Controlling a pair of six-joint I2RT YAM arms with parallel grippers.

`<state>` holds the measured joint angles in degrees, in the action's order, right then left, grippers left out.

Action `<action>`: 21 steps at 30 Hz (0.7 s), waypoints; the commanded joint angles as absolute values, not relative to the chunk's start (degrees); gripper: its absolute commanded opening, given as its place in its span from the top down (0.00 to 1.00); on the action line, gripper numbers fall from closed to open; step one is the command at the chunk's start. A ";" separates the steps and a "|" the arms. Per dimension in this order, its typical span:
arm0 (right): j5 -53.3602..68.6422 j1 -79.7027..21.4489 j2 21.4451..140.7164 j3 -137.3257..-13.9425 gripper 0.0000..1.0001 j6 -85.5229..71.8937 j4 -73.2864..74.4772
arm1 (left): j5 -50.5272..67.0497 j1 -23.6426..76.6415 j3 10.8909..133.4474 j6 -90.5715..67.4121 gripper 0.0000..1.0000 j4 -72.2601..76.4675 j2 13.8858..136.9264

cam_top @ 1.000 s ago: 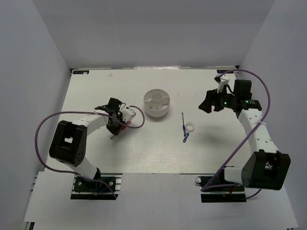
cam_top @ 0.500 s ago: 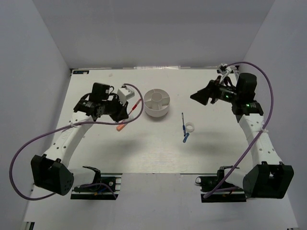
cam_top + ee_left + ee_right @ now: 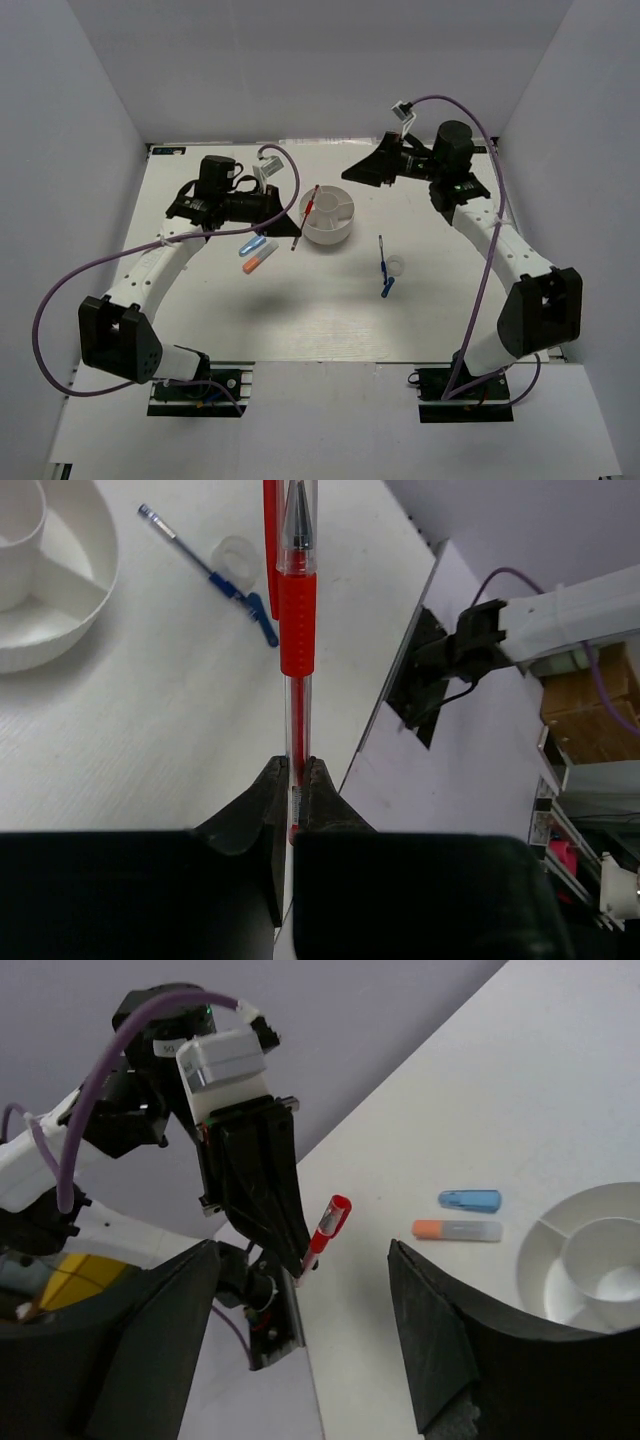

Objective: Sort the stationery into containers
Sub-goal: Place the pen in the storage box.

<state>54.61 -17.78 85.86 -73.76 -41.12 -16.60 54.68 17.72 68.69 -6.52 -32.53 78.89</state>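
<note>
Left pincer [image 3: 297, 780] clenched on the thin red pen [image 3: 297, 630]: I hold it with its long axis running crosswise to the jaws. The white tub [image 3: 328, 236] lies just ahead and to the left. The right pincer [image 3: 362, 170] hangs spread wide beyond the tub, empty. The wrist view cuts off the pen's far end, and I cannot tell which compartment sits beneath it.

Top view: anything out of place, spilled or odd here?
Nothing looks spilled or damaged. One oddity: the left gripper pinches the red pen near one end, so most of its length sticks out unsupported, tilted toward the tub. It could pivot or slip in the grip.
</note>
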 commanded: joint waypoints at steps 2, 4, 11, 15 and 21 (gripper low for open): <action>53.88 -21.00 86.57 -72.52 0.29 -47.98 -22.05 | 60.82 17.75 68.55 -13.53 1.00 -25.49 77.17; 53.27 -21.97 87.19 -71.20 0.31 -49.83 -22.68 | 61.08 17.75 68.64 -14.06 1.00 -24.61 77.34; 52.82 -25.40 91.22 -75.14 0.52 -51.41 -22.33 | 62.31 17.75 67.94 -15.91 1.00 -22.50 77.61; 52.91 -27.15 92.55 -75.59 0.58 -52.12 -23.55 | 62.05 17.75 67.94 -15.65 1.00 -22.76 77.61; 52.82 -28.39 93.69 -77.69 0.64 -52.30 -24.17 | 61.88 17.75 66.71 -15.73 1.00 -22.33 77.34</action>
